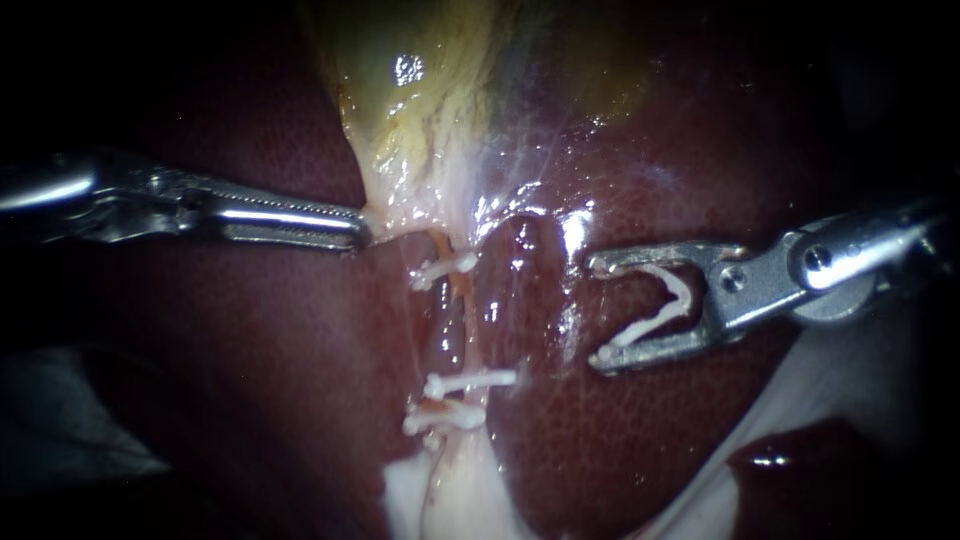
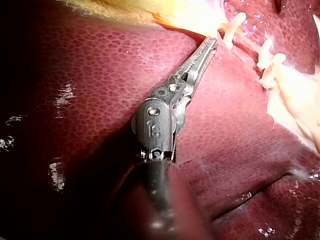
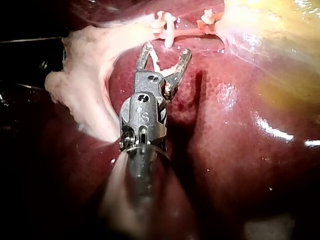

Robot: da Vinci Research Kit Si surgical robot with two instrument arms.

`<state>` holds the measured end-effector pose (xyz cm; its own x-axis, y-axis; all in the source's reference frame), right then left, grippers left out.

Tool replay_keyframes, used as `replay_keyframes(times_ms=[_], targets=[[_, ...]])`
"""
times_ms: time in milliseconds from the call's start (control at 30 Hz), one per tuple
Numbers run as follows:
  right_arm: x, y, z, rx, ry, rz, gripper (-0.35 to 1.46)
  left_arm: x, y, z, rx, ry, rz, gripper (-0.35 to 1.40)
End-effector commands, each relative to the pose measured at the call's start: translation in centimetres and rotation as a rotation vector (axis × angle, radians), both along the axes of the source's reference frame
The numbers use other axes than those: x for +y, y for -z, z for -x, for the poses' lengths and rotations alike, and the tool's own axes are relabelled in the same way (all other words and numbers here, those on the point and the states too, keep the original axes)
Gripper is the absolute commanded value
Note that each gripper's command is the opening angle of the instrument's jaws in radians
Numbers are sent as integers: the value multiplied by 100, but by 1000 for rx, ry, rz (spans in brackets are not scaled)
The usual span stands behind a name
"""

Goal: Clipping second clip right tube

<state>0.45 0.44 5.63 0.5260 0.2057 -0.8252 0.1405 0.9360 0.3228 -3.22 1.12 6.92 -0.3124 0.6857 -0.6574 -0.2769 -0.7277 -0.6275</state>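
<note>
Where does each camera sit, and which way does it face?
Endoscope view: close over the liver, facing the tube; the left instrument and right instrument come in from opposite sides.
Left wrist view: on the left arm, looking along the left instrument to the gallbladder it grips.
Right wrist view: on the right arm, looking along the right instrument and its open clip.
All three show the tube's clips.

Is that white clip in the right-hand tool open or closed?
Open: the clip spreads as a V inside the right instrument.

Shiny steel left instrument [image 1: 360, 231], right instrument [image 1: 598, 312]
</note>
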Motion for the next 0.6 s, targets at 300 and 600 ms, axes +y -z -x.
replay_keyframes(times_ms=[300, 600], targets=[[0, 1, -2, 0, 0, 0, 50, 14, 47, -30, -13, 9, -17, -35], [0, -4, -18, -2, -3, 5, 50, 32, 91, -54, -16, 30, -25, -35]])
